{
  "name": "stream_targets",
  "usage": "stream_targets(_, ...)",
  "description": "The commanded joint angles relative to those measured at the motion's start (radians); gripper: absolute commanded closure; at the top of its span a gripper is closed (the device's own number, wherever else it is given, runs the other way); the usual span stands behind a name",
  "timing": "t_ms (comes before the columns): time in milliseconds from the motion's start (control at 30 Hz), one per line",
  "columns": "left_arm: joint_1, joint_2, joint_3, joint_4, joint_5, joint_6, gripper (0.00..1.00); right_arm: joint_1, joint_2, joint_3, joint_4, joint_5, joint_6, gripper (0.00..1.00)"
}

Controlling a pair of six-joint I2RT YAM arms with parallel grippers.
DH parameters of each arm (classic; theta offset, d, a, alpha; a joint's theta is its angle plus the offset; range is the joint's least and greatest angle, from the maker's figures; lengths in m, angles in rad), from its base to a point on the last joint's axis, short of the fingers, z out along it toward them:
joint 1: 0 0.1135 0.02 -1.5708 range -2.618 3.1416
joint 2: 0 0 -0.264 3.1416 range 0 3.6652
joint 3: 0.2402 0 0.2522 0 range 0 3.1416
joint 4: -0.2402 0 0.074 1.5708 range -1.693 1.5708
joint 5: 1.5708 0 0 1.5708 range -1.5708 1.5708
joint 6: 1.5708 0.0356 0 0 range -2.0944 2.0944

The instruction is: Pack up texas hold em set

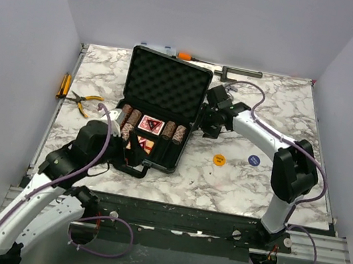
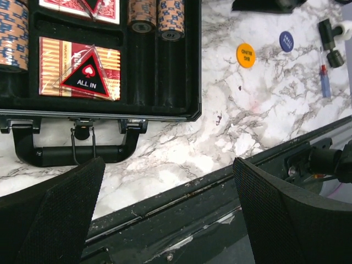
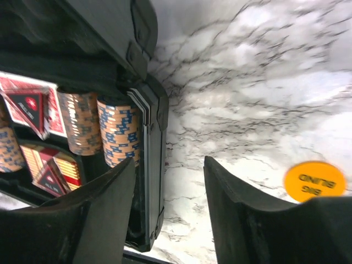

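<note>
Now case [image 1: 168,83] holds chip stacks [image 2: 170,16], 2 decks [image 2: 52,60]; left gripper [image 2: 168,170] gapes, right gripper [image 3: 169,165] narrower, both empty.

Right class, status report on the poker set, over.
Left gripper open, empty, near the handle. Right gripper open at the case's right wall. Lid up; orange token, blue token outside.
</note>
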Motion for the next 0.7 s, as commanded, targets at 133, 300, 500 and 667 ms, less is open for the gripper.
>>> stream_targets(133,-0.083,0.306,0.151,0.128,0.021,0.077,0.04,-0.122,-0.185,0.214,-0.314,0.252,-0.025,0.25)
stream_targets(300,-0.225,0.529,0.261,0.230,-0.045,0.132,0.06,-0.168,-0.263,0.351,-0.468,0.362,-0.012,0.10)
stream_targets(500,-0.331,0.825,0.457,0.254,-0.053,0.200,0.10,-0.178,-0.412,0.423,-0.547,0.385,0.037,0.07)
stream_targets(667,-0.397,1.031,0.627,0.223,-0.070,0.250,0.11,-0.177,-0.557,0.409,-0.521,0.342,0.053,0.07)
